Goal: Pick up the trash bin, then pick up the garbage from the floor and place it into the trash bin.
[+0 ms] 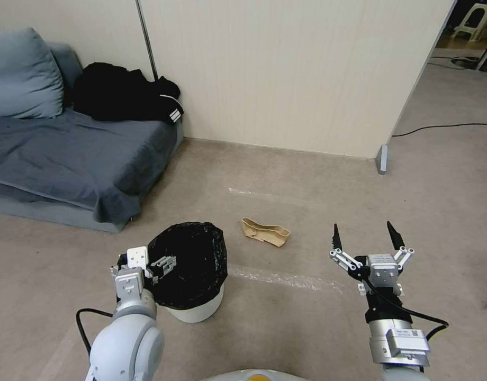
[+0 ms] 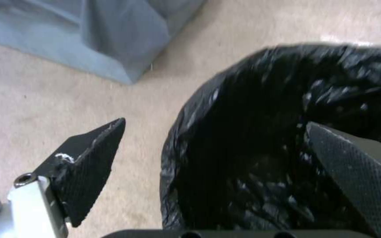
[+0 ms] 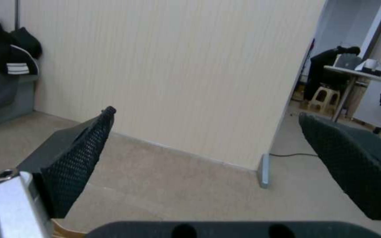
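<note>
While the trash bin (image 1: pixel 193 275) stands on the floor (image 1: pixel 286 180) just in front of the sofa's (image 1: pixel 69 153) corner, the first step, picking it up, looks to be the one in hand: the left gripper (image 1: pixel 158 264) sits at the bin's near-left rim with its fingers spread. In the left wrist view one fingertip (image 2: pixel 91 158) hangs outside the black liner (image 2: pixel 261 138) over bare floor and the other (image 2: pixel 354 168) hangs over the bin's mouth, so the jaws straddle the rim without yet pinching it. The next move, as I judge it, calls for lowering a little and closing on the rim firmly enough that the slick bag does not slip. A crumpled tan paper bag (image 1: pixel 265 232), the garbage, lies on the floor just beyond the bin and to its right, apart from it. The right gripper (image 1: pixel 366 239) hovers released, well to the right of the bag, holding nothing
</note>
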Controlling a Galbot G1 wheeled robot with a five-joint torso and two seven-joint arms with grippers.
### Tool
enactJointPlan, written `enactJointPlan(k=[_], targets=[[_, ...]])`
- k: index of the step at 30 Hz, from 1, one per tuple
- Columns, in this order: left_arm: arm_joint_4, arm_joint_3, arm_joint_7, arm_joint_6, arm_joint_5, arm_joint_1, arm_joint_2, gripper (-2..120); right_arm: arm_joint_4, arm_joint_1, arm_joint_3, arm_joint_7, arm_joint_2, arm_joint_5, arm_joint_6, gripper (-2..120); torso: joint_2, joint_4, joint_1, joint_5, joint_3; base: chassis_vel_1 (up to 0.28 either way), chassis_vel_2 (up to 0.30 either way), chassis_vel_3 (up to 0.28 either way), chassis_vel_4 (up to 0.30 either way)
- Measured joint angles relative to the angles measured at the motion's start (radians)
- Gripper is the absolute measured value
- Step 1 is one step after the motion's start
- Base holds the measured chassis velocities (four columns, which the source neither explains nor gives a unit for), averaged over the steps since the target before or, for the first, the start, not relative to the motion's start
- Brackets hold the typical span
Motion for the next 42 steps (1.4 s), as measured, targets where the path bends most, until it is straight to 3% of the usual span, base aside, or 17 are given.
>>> enactJointPlan(k=[12,24,35,42], targets=[[0.057,-0.036,0.000,0.025,-0.039,-0.040,0.005,100,-0.014,0.009,0.009,-0.006,0.000,0.004,0.017,100,0.000,0.0000,0.000,0.0000,0.000,0.000,0.000,0.000,0.000],[0.184,-0.063,0.012,0.023,-0.063,-0.093,0.003,100,-0.021,0.011,0.011,-0.008,0.000,0.004,0.022,100,0.000,0.0001,0.000,0.0000,0.000,0.000,0.000,0.000,0.000],[0.252,-0.064,0.013,0.021,-0.075,-0.124,-0.001,100,-0.037,0.013,0.011,-0.015,0.000,0.000,0.036,100,0.000,0.0001,0.000,0.0004,0.000,0.000,0.000,0.000,0.000],[0.283,-0.064,0.010,0.018,-0.082,-0.130,-0.004,88,-0.040,0.013,0.011,-0.016,0.000,-0.001,0.038,100,0.000,0.0003,0.000,0.0013,0.000,0.000,0.000,0.000,0.000]])
